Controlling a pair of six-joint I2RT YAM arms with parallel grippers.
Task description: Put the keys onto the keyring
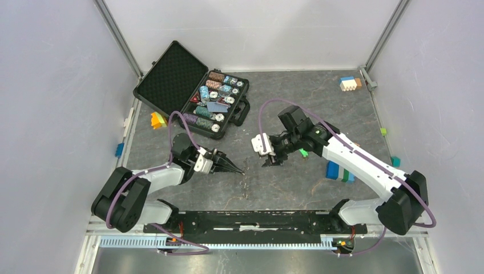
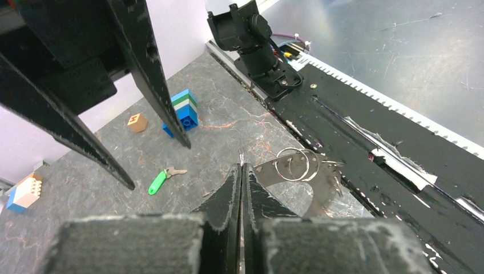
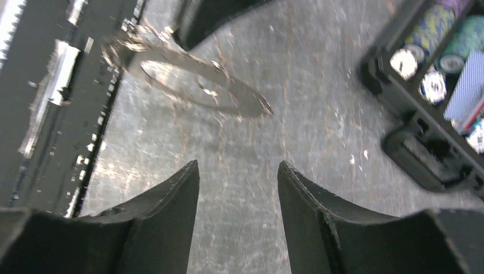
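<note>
My left gripper (image 1: 242, 170) (image 2: 241, 166) is shut on the keyring (image 2: 268, 170), a thin grey metal band with small split rings and grey keys hanging to the right of my fingers. A sliver of metal shows between the fingertips. In the right wrist view the keyring (image 3: 228, 91) looks blurred and hangs well above the table. The loose key with the green head (image 1: 304, 152) (image 2: 157, 182) lies flat on the table. My right gripper (image 1: 268, 161) (image 3: 237, 168) is open and empty, hovering between the keyring and the green key.
An open black case of poker chips (image 1: 194, 94) (image 3: 434, 85) stands at the back left. A blue-green brick stack (image 1: 339, 171) (image 2: 184, 111) and a wooden cube (image 2: 137, 122) lie on the right. The black base rail (image 1: 251, 220) runs along the near edge.
</note>
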